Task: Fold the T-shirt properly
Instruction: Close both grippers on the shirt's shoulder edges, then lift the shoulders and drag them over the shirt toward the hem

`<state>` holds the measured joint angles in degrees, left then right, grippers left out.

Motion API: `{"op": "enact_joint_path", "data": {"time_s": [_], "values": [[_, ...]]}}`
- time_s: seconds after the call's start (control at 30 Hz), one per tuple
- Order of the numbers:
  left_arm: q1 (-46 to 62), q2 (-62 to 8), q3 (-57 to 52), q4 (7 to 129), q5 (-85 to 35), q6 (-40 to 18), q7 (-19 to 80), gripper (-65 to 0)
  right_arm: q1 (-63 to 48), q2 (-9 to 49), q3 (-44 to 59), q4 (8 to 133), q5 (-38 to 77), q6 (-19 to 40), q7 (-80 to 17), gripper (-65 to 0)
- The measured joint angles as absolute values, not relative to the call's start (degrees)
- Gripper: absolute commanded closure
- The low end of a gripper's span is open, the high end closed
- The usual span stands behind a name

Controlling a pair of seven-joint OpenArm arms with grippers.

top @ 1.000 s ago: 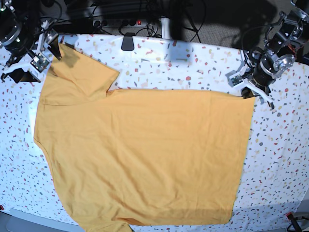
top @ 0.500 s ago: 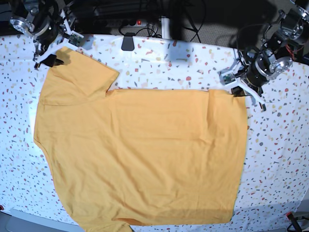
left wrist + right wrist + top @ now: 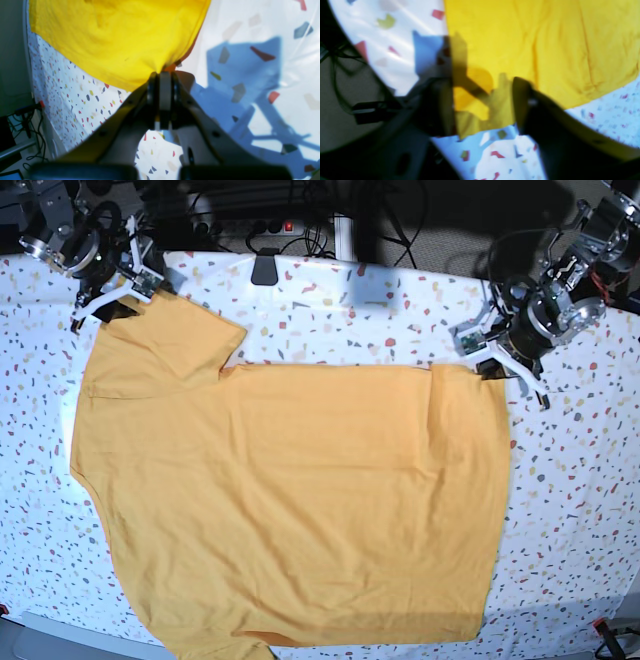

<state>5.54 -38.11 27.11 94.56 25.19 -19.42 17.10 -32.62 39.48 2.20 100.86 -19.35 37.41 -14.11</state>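
Since the shirt (image 3: 290, 500) is soft and floppy across the table (image 3: 580, 510), you want corner grips: left gripper (image 3: 162, 75) pinches the hem corner, right gripper (image 3: 482, 105) half-open around the sleeve tip.

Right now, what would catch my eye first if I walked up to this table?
The big mustard T-shirt, spread flat over most of the speckled table. Then the two arms at its far corners: the left gripper, jaws shut on the hem corner, and the right gripper, jaws apart around the sleeve tip.
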Motion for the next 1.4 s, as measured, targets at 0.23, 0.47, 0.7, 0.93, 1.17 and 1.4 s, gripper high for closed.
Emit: {"op": "enact_joint_path", "data": {"time_s": [0.23,0.47,0.7,0.93,1.17,1.4], "values": [[5.52,-38.11,27.11,94.56,25.19,-19.42,17.10,0.0,-33.36,39.22,1.80,100.82,-19.29,36.18,-13.41,0.0],[5.52,-38.09,27.11,94.54,25.19,-19.42,17.10,0.0,-33.34,38.68,1.34,104.49,-14.90,32.97,-22.13,0.0],[5.52,-38.06,27.11,94.56,25.19,-19.42,17.08,0.0,-31.51,39.48,2.33,112.18,-16.49,21.61,-28.86,0.0],[5.39,-38.09,27.14,94.54,25.19,-19.46,17.06,0.0,-32.01,39.09,1.87,112.88,-16.10,21.08,-29.26,0.0],[2.81,-38.19,27.11,94.54,25.17,-19.40,17.10,0.0,-25.98,38.85,1.85,112.88,-8.21,19.25,-29.50,0.0],[-1.28,-38.24,27.14,94.45,24.56,-19.44,17.12,0.0,-16.67,35.66,1.83,109.30,-4.49,18.72,-29.54,0.0]]}}
